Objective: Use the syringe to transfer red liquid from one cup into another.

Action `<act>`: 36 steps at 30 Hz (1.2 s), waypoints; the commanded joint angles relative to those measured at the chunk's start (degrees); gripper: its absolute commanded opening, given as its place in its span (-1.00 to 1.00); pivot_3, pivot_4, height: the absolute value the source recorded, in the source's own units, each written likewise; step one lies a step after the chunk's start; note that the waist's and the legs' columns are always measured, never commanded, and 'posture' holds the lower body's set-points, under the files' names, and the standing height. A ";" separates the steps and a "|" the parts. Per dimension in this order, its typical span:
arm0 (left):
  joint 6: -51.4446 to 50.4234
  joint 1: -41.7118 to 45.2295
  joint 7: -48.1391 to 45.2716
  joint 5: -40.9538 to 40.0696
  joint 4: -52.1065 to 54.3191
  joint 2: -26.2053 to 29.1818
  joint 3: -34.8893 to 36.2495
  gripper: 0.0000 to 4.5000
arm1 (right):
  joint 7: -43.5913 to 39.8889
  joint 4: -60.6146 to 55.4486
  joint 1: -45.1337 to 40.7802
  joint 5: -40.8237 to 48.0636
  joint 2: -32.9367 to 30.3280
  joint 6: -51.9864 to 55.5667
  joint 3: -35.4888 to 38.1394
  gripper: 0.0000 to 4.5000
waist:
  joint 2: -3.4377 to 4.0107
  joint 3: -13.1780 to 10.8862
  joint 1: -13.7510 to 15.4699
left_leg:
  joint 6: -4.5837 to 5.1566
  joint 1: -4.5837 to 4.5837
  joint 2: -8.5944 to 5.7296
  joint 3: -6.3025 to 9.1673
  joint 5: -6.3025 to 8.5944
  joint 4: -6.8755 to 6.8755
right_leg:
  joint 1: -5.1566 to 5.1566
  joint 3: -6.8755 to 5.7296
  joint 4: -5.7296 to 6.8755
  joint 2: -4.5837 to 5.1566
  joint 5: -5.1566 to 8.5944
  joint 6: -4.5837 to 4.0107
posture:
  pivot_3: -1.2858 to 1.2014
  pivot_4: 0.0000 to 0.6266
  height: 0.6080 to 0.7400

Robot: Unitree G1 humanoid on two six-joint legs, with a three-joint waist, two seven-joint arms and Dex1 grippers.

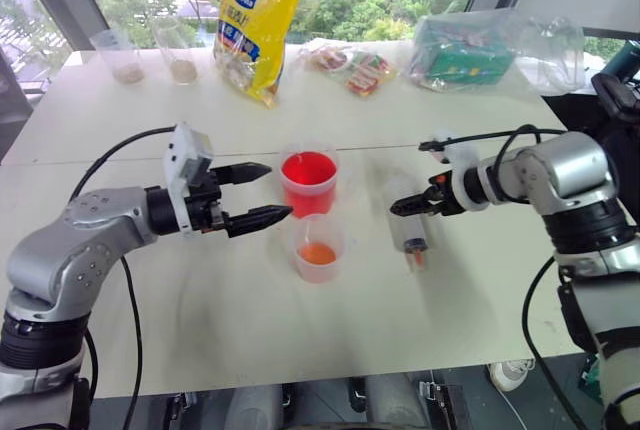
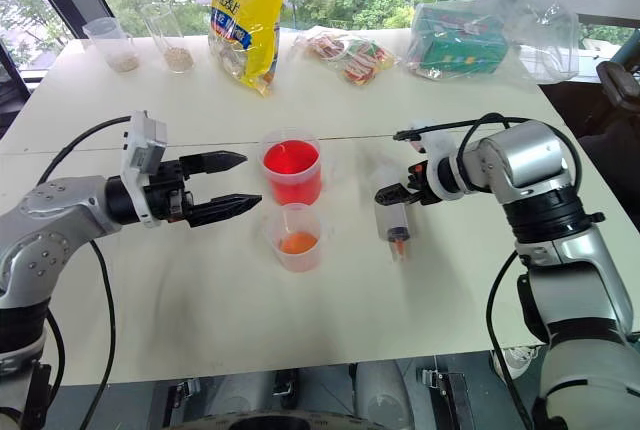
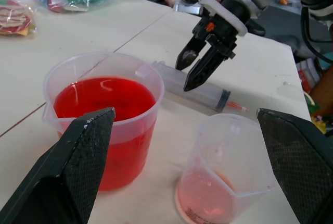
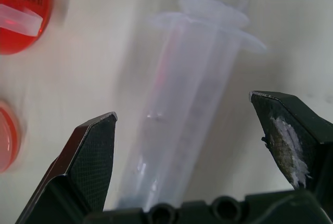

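The larger clear cup (image 1: 308, 182) holds bright red liquid (image 3: 104, 99) and stands mid-table. Just in front of it is the smaller cup (image 1: 318, 248) with a shallow orange-red layer at its bottom. To the right of both cups the syringe (image 1: 413, 230) lies flat on the table, its orange tip toward the front edge. My right gripper (image 3: 186, 71) is open and angled down over the syringe barrel (image 4: 192, 104), a finger on each side; I cannot tell whether they touch it. Left of the cups, my left gripper (image 1: 270, 192) is open and level, pointing at them with nothing between its fingers.
At the table's far edge stand a yellow bag (image 1: 255, 20), two clear cups with brown grains (image 1: 125, 55), a snack packet (image 1: 355, 65) and a green box in a plastic bag (image 1: 460, 50). Bare table (image 1: 230, 310) lies in front of the cups.
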State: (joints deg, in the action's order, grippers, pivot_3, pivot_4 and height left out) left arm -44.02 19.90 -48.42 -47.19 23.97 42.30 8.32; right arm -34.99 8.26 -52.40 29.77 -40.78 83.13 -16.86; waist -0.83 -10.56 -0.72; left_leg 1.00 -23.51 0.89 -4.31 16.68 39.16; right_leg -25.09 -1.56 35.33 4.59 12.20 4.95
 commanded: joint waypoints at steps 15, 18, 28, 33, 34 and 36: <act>6.01 -1.82 0.67 3.70 -0.26 -1.36 1.54 1.00 | -0.78 -1.84 1.29 -8.35 1.60 -2.75 -3.98 -0.36 | -0.29 0.19 -0.09 | -0.03 0.22 0.04 0.02 -0.01 0.01 | 0.22 -0.02 0.02 -0.03 0.08 -0.16 | 0.03 -0.52 1.00; 5.60 -0.22 -0.62 3.09 -2.14 -0.18 2.23 1.00 | 0.08 -6.21 2.98 -8.10 0.20 -4.35 2.13 -0.36 | -0.27 0.18 0.22 | -0.03 0.19 0.03 0.03 -0.01 0.01 | 0.20 -0.03 0.02 -0.02 0.08 -0.17 | 0.03 -0.52 1.00; 2.92 11.64 -4.72 1.26 -12.36 3.24 3.52 1.00 | 0.09 -28.08 8.90 0.84 10.25 -30.85 26.00 -0.36 | -0.26 0.13 -0.22 | -0.03 0.08 0.04 0.04 -0.01 -0.03 | 0.06 -0.08 0.00 -0.09 -0.03 0.05 | 0.03 -0.52 1.00; 2.04 16.75 -7.89 2.03 -16.40 4.74 2.53 1.00 | -1.63 -24.93 4.68 4.80 22.51 -42.93 25.14 -0.36 | -0.23 0.11 -0.28 | -0.13 0.13 0.07 0.06 -0.07 -0.02 | 0.05 -0.09 0.18 -0.13 -0.03 0.05 | 0.03 -0.52 1.00; 1.89 17.45 -8.14 2.19 -16.55 4.64 2.06 1.00 | -2.23 -23.41 4.42 5.01 24.77 -45.02 24.33 -0.36 | -0.24 0.12 -0.27 | -0.13 0.13 0.06 0.05 -0.07 -0.03 | 0.05 -0.08 0.17 -0.13 -0.03 0.05 | 0.03 -0.52 1.00; 1.61 18.23 -8.46 2.29 -16.59 4.62 1.70 1.00 | -3.94 -20.19 4.96 3.64 28.48 -50.58 21.77 -0.36 | -0.25 0.12 -0.28 | -0.13 0.13 0.06 0.05 -0.07 -0.03 | 0.06 -0.09 0.16 -0.10 -0.03 0.05 | 0.03 -0.52 1.00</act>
State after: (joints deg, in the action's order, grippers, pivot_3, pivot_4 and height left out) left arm -42.27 36.55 -56.25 -44.93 6.64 46.22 9.90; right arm -37.53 -13.13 -47.17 33.75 -13.54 37.44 6.43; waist -1.08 -10.44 -1.01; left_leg 0.87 -23.38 0.94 -4.27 16.60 39.14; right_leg -25.02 -1.64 35.49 4.51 12.17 4.99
